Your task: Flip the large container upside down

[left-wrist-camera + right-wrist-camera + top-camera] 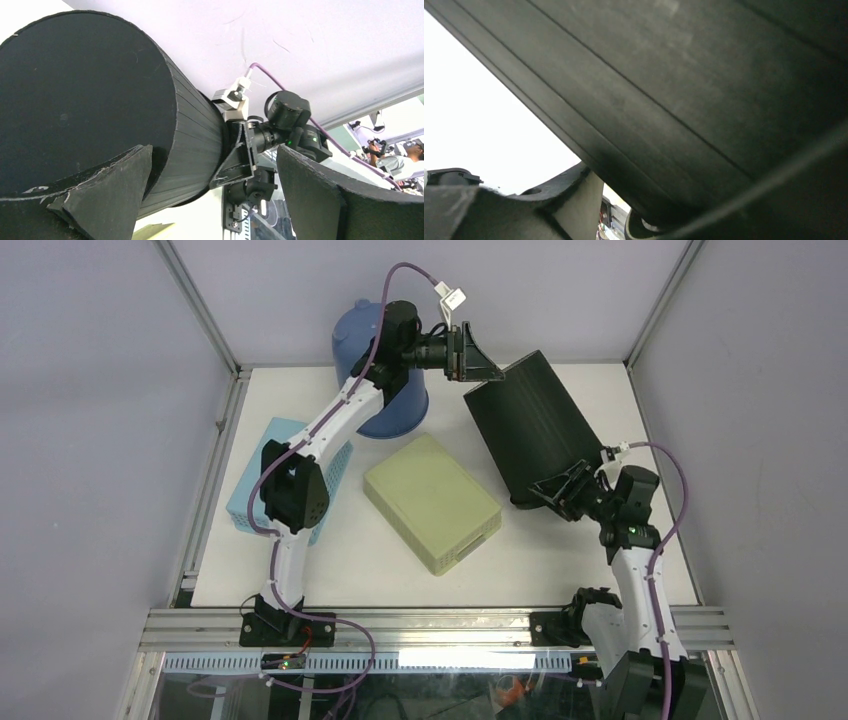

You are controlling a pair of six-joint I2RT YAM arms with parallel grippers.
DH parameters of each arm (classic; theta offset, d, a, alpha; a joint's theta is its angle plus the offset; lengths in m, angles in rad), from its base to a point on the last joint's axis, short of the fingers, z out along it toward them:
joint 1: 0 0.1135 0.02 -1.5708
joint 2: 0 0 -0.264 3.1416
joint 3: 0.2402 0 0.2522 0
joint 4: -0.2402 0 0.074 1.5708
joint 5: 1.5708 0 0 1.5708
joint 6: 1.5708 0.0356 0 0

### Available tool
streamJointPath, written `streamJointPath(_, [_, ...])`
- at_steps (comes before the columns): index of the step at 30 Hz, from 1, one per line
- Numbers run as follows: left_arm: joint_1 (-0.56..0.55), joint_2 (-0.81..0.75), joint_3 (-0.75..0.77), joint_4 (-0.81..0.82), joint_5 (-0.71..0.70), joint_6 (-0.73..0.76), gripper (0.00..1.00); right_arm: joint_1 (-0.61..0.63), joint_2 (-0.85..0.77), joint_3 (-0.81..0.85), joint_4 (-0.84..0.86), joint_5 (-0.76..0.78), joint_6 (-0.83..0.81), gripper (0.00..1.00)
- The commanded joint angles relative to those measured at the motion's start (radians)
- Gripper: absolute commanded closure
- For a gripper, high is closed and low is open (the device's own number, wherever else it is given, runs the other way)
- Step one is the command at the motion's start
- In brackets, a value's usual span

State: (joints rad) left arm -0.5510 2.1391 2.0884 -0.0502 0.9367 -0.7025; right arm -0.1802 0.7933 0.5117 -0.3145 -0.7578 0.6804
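The large black ribbed container [530, 435] lies on its side, tilted, with its round base toward the back wall. In the left wrist view [75, 100] it hangs above the white table. My left gripper [485, 365] is open at the base [212, 150], and one finger [100, 195] overlaps the base's lower edge. My right gripper [565, 488] is at the container's near rim and is partly open. From the left wrist it shows at the container's far end [240, 160]. The container's wall [699, 100] fills the right wrist view, with one finger [559, 200] below it.
A blue domed container [385, 390] stands at the back, behind my left arm. A light blue basket [250, 490] sits at the left edge. A yellow-green box [432, 502] lies in the middle of the white table [560, 560]. Frame posts and walls enclose the table.
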Motion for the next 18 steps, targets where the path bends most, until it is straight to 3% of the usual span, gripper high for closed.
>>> streamJointPath(1, [-0.048, -0.053, 0.040, 0.038, 0.105, -0.067, 0.01, 0.008, 0.002, -0.065, 0.159, -0.004, 0.087, 0.51])
streamJointPath(6, [-0.069, -0.039, 0.060, 0.061, 0.114, -0.094, 0.01, 0.008, 0.024, -0.122, 0.234, -0.001, 0.114, 0.49])
streamJointPath(18, [-0.092, -0.042, 0.084, 0.077, 0.113, -0.109, 0.01, 0.008, 0.087, -0.225, 0.419, 0.042, 0.212, 0.25])
